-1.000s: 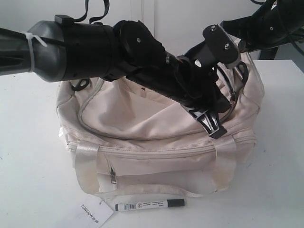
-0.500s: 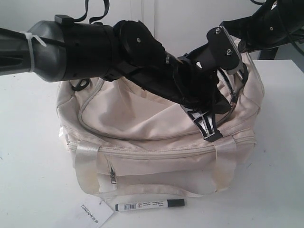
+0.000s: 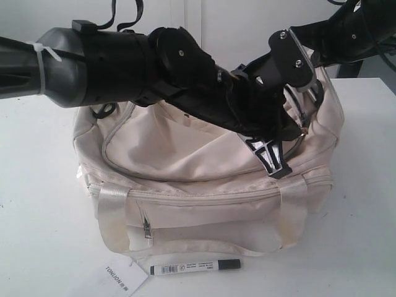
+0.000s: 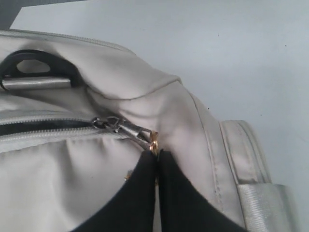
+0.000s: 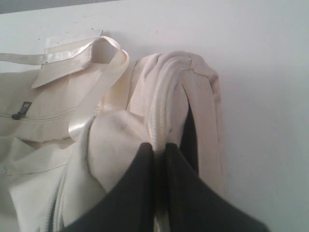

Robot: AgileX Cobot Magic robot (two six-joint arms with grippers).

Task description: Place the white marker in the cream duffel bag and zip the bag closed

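On the tabletop (image 3: 37, 235) sits the cream duffel bag (image 3: 185, 161); the left tool (image 4: 156, 157) is clamped on its zipper pull (image 4: 130, 129), the right tool (image 5: 159, 147) pinches the bag's end (fabric bunched). The white marker (image 3: 195, 267) lies beside the bag's front, well apart from both tools

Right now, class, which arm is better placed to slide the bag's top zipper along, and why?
Left. The left gripper is shut on the zipper pull of the cream duffel bag, so it can draw it along. The right gripper only pinches the bag's end fold, likely bracing it.
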